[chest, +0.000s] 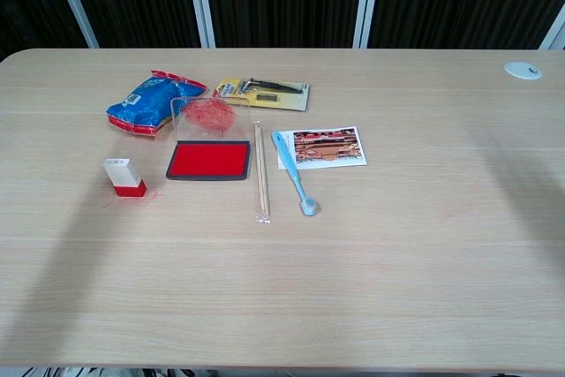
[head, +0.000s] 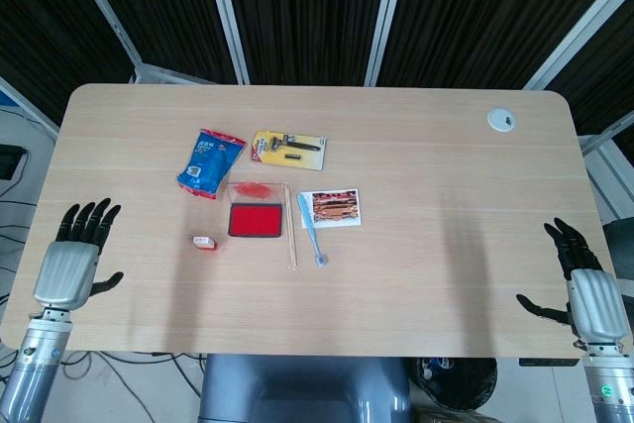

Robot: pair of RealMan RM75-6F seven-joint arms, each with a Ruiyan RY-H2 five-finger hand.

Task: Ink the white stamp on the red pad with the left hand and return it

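Observation:
The white stamp (head: 204, 242) (chest: 124, 177), with a red base, lies on the table left of the red ink pad (head: 255, 220) (chest: 210, 160). The pad's clear lid (chest: 208, 115) stands open behind it, smeared red. My left hand (head: 74, 256) hovers at the table's near left edge, fingers spread and holding nothing, well left of the stamp. My right hand (head: 583, 282) is at the near right edge, fingers apart and empty. The chest view shows neither hand.
A blue snack bag (head: 210, 162) and a yellow razor card (head: 288, 147) lie behind the pad. Right of it are a wooden stick (head: 288, 225), a blue toothbrush (head: 311, 229) and a photo card (head: 334, 208). A white grommet (head: 501, 120) sits far right.

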